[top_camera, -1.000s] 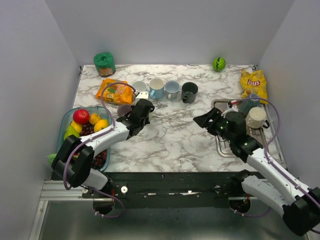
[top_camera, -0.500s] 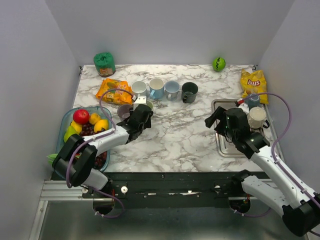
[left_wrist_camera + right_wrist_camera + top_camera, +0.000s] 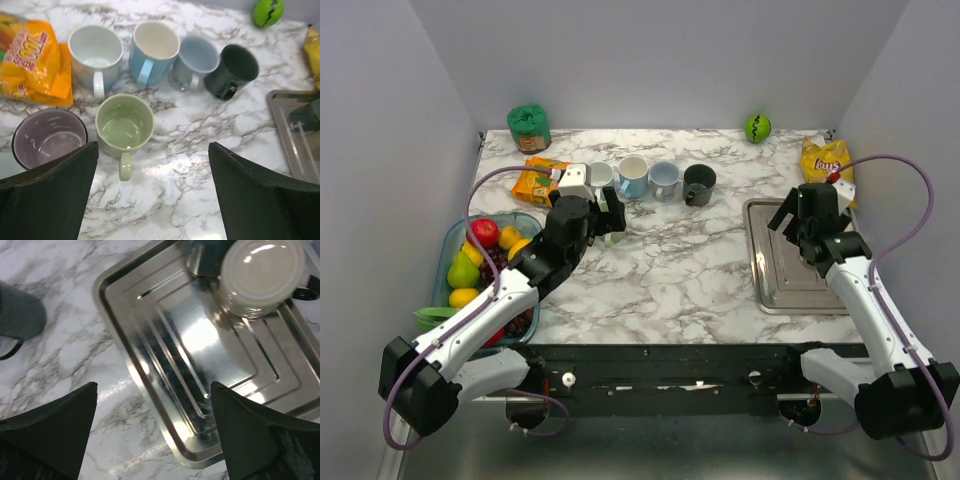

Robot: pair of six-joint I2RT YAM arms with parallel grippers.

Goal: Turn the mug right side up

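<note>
Grey veins are running across the white marble tabletop (image 3: 190, 145). The white mug (image 3: 95, 52), sky-blue mug (image 3: 152, 50), grey-blue mug (image 3: 197, 57), dark green mug (image 3: 235, 67), pale green mug (image 3: 125, 122) and lilac mug (image 3: 47, 140) are all showing plain glazes. The cream mug (image 3: 260, 275) and ribbed silver tray (image 3: 150, 340) are gleaming.

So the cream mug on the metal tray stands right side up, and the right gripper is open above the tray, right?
No. The cream mug on the metal tray is upside down, its flat base facing up, as the right wrist view shows. The right gripper is open above the tray.
</note>
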